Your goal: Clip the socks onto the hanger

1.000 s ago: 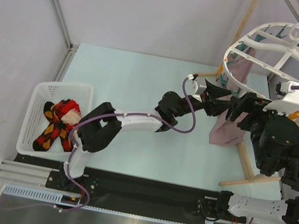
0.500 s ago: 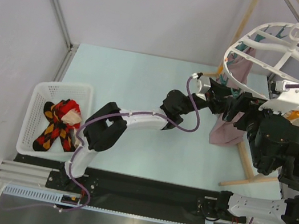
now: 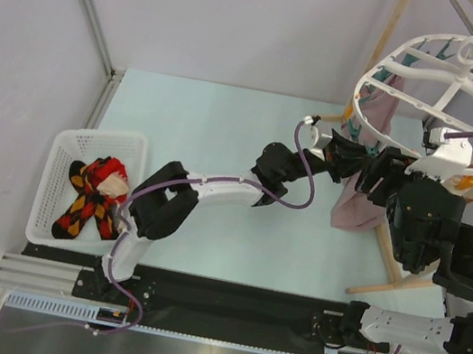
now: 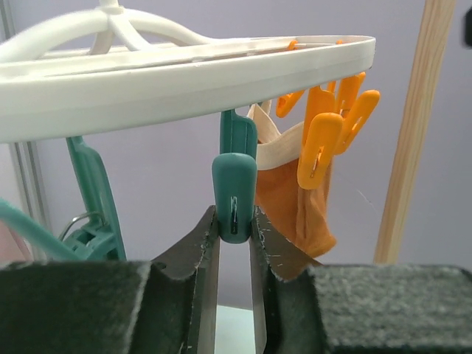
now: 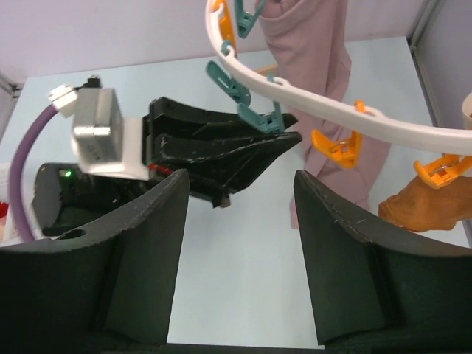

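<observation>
pinching a smooth teal clip (image 4: 234, 193) by its rounded lower end, the left hand (image 4: 234, 234) is clamped on it from both sides, its dark inner faces scuffed and scratched. the clip hangs from the rim of the hanger (image 4: 184, 74), a round white plastic ring with spokes, up at 2 o'clock in the top view. more pegs dangle from the same rim: glossy orange clips (image 4: 324, 140) toward 2 o'clock in the left wrist view, with an orange-brown garment (image 4: 287, 206) hanging limp behind them and a pale wooden pole (image 4: 409, 133) standing at 3 o'clock. the right hand (image 5: 237, 184) holds its two broad matte black fingers (image 5: 147, 251) wide apart, gripping nothing, facing the left hand just below the ring. a soft mauve-pink cloth (image 5: 310, 51) drapes at 12 o'clock in its view. the socks (image 3: 91, 197), black knit with red, orange and yellow diamonds, lie crossed in a white lattice plastic basket (image 3: 60, 150) at 8 o'clock on the pale green bench (image 3: 209, 126), well apart from the hanger and both hands.
</observation>
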{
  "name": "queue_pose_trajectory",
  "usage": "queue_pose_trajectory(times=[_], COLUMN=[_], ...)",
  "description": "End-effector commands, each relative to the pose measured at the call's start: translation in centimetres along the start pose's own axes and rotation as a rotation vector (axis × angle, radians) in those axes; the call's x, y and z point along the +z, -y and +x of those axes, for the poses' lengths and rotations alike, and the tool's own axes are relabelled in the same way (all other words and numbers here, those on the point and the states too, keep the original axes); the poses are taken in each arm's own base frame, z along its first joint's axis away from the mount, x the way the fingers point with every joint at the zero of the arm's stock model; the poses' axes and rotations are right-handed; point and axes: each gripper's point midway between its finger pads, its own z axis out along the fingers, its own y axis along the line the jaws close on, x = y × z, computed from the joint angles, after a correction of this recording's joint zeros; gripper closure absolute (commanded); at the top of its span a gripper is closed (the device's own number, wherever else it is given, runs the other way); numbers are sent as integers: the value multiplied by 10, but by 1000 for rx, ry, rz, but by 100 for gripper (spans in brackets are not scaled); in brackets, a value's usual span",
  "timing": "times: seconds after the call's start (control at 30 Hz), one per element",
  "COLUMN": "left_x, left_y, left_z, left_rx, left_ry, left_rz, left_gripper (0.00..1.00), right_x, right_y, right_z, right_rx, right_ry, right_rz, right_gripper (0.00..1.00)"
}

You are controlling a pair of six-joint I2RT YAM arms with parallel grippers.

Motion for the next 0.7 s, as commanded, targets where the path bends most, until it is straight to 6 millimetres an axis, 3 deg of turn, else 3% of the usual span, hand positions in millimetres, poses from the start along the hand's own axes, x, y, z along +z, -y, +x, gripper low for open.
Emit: queue_pose_trajectory(times=[0.0, 0.2, 0.67], left_x=[3, -2, -3], left_y=[20, 29, 45], left_z=[-52, -57, -62], left_rx=[-6, -60, -182], left_ry=[79, 39, -44], left_rz=[38, 48, 82], left_gripper=[96, 100, 100], right_x=[7, 32, 39], right_y=[4, 4, 9], right_z=[5, 23, 17], right_rx=[2, -24, 28], right_ry=[-30, -129, -71], right_rz=[35, 59, 87], right_gripper=[37, 37, 36])
